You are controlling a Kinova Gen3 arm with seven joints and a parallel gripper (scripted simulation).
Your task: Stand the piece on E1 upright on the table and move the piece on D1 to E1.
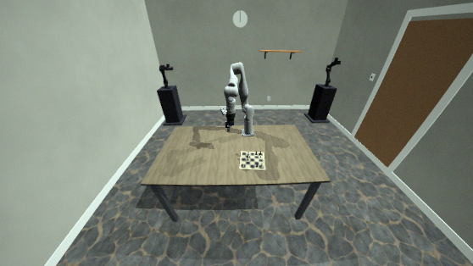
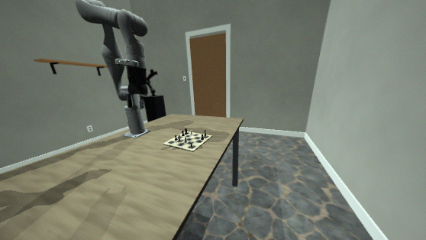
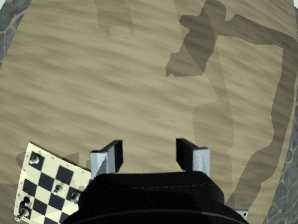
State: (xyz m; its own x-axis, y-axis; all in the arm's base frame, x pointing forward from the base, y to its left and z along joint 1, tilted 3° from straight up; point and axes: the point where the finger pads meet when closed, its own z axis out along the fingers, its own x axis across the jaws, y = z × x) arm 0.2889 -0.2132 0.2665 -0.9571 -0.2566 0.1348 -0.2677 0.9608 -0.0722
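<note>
Several dark chess pieces stand on the small chessboard, well apart from the wide-open, empty gripper.

The edge letters are too small to read in any view, so the pieces on E1 and D1 cannot be told apart from the others. In the wrist view a corner of the chessboard shows at the lower left of the gripper, with several pieces on it, while the two fingers stand at full spread over bare wooden tabletop and touch nothing. In the top view the gripper hangs over the tabletop beside the arm's base, with the chessboard off to one side, nearer the tabletop's front edge. The arm folds over above its base, wrist pointing down.
</note>
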